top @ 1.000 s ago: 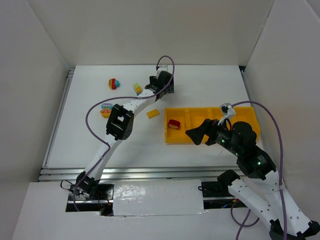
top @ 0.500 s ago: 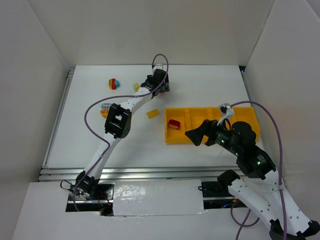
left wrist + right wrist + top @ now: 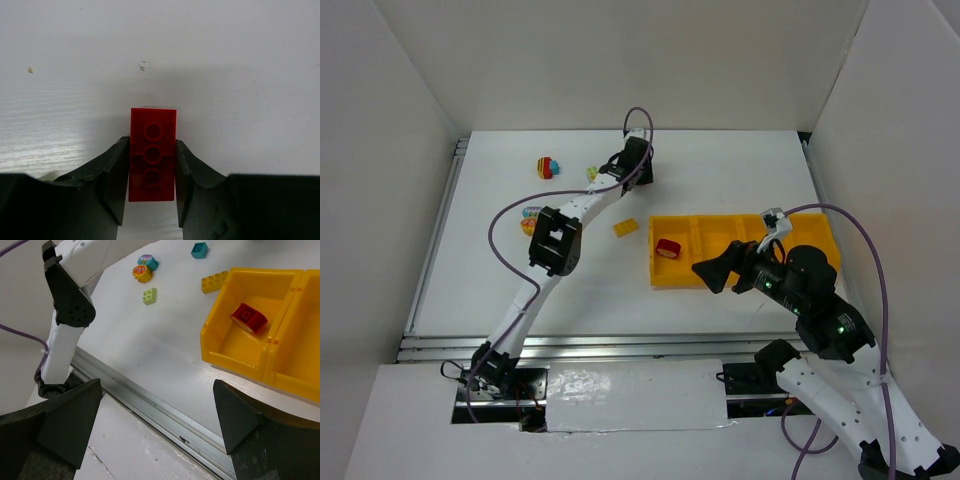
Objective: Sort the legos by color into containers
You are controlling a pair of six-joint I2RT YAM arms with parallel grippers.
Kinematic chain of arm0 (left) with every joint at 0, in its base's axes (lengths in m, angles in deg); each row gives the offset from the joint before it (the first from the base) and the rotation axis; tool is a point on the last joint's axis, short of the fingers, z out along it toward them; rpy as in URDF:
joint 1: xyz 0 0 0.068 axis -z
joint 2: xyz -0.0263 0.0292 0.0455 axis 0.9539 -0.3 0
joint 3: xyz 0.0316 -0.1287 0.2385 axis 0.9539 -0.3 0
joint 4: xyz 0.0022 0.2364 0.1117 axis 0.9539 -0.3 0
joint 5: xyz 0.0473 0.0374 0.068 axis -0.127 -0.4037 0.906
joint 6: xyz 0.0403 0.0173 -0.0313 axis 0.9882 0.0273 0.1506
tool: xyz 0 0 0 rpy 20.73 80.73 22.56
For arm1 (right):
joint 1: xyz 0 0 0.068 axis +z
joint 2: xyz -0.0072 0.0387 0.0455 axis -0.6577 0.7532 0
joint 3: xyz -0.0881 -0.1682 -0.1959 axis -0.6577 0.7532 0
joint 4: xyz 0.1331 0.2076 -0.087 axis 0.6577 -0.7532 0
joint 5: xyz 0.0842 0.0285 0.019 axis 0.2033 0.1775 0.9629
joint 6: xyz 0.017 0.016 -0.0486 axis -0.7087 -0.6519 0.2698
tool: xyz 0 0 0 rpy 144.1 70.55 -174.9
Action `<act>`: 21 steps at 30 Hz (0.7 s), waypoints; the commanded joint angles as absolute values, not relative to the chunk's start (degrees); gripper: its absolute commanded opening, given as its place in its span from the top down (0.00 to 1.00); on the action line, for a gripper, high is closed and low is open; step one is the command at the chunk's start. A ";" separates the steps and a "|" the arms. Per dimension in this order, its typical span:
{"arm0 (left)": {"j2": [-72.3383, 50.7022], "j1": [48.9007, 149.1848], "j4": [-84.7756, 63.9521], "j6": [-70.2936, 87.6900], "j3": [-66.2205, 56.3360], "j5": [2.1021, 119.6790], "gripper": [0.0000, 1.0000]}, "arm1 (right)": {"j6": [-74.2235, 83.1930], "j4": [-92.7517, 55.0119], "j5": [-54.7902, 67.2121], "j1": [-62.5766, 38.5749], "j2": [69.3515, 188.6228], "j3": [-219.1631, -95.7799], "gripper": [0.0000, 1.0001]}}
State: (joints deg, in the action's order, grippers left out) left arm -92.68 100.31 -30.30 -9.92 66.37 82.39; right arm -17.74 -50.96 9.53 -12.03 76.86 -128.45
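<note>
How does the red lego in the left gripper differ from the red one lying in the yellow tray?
The gripped red lego is a straight-edged rectangle; the tray's red lego looks rounded. The first is over the white table, clamped by the left gripper; the second lies loose in an end compartment of the yellow tray. Both are red and studded.

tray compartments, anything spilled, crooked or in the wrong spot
Nothing stands out. The yellow tray sits flat on the table, and the only piece visible in it, a red brick, lies at an angle inside its left end compartment. The right arm hides part of the tray's other end.
</note>
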 commanded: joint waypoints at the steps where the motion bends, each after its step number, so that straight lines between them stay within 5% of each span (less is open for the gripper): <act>1: -89.77 100.23 -27.48 -10.22 61.86 81.81 0.83 | -16.74 -50.09 9.20 -11.60 77.17 -130.27 0.00; 4: -83.72 100.58 -24.13 -10.13 53.95 81.90 1.00 | -16.56 -49.83 9.82 -11.60 77.96 -129.48 0.00; 12: -60.25 101.46 -14.80 -7.67 38.64 83.66 1.00 | -16.39 -49.04 7.98 -11.68 78.58 -127.72 0.00; 21: -44.24 106.72 -26.03 -10.47 27.84 84.00 1.00 | -17.53 -50.26 3.33 -11.60 78.68 -130.17 0.00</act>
